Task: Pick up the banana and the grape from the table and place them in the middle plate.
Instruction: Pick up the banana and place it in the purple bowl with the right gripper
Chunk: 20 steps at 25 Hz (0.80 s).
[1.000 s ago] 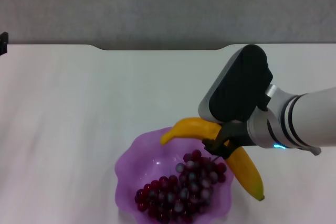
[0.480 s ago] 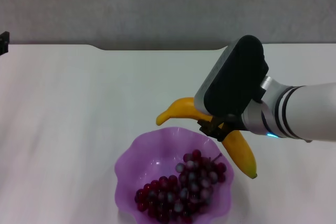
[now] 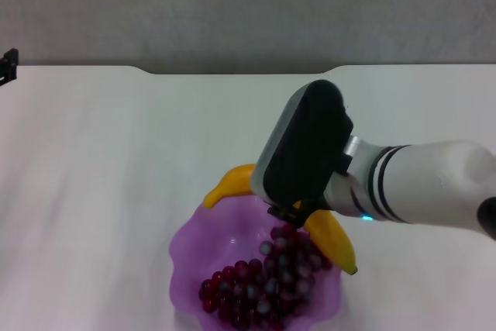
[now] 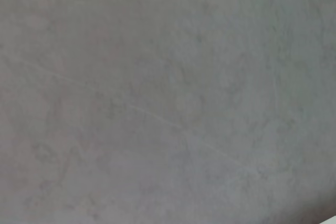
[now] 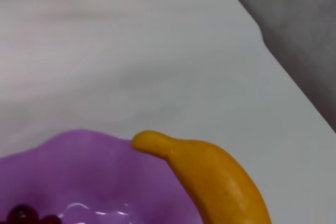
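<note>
Over the far right part of the middle plate [image 3: 194, 249], the right gripper [image 3: 298, 211] carries the banana [image 3: 333, 239] clear of the table [image 3: 116, 153]. The fruit passes under the gripper's dark housing: one end juts out toward the robot's left above the plate's far rim, the other slopes down on the right side and ends in a small dark tip at the plate's right edge. The jaws are clamped on the banana's middle, though the housing covers most of the contact and only a dark finger edge shows below it.

The grape [image 3: 267, 284] bunch lies inside the plate, toward its near right portion, just below the gripper and apart from it. The plate's near rim is cut off by the frame edge.

The right wrist view shows one end of the banana [image 5: 210, 174] above the purple rim of the plate [image 5: 63, 161], with a few grapes at the picture's corner; the gripper's own fingers do not appear there. The left wrist view shows only a grey mottled surface, and only a dark tip of the left gripper is visible at the head view's left edge.

Compared with half a second ago, the right gripper and the banana have shifted toward the robot's left, closer over the plate. The grape bunch has not moved.
</note>
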Tool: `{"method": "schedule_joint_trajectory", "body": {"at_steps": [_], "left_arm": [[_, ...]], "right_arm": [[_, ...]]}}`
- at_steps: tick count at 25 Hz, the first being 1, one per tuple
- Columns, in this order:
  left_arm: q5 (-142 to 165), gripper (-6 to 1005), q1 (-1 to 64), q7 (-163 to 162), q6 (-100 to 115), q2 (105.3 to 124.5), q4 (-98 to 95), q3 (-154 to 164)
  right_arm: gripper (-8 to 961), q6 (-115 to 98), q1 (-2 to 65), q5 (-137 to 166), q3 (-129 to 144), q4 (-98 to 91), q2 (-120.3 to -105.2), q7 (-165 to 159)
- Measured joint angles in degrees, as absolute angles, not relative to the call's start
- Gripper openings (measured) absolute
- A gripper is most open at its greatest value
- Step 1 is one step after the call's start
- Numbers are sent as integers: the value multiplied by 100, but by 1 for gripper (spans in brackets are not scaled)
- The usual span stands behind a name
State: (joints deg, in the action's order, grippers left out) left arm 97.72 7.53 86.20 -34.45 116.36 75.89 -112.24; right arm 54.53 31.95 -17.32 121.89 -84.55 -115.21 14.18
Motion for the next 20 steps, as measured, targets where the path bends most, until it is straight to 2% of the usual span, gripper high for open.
{"method": "schedule_joint_trajectory", "body": {"at_steps": [20], "left_arm": [[9774, 857, 756, 8613, -3445, 11627, 7606, -11223]], "right_arm": [[512, 5405, 3336, -2084, 12499, -8194, -11523, 1404]]}}
